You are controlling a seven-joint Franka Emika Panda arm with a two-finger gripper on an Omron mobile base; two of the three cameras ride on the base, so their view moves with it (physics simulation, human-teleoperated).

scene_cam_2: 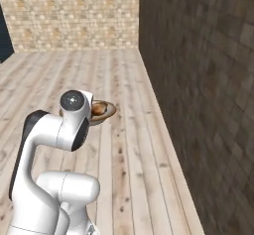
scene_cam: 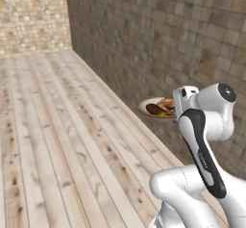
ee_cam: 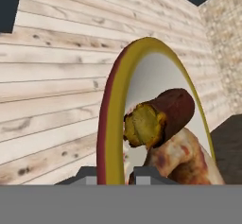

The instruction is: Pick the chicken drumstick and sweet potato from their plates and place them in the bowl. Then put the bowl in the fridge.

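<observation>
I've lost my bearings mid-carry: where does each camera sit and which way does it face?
Left base view: behind-left, facing forward; arm lower right, bowl by the wall.
Right base view: behind-right; arm lower left, bowl beyond its elbow.
Hand view: along the tool, shut on the bowl's rim; sweet potato and chicken drumstick inside.
Shared: the bowl, plank floor.

Cream bowl (ee_cam: 158, 72) with brown-yellow rim, reddish-brown sweet potato (ee_cam: 175, 107), pale plank floor (scene_cam: 57, 140), brick walls (scene_cam_2: 198, 80)
</observation>
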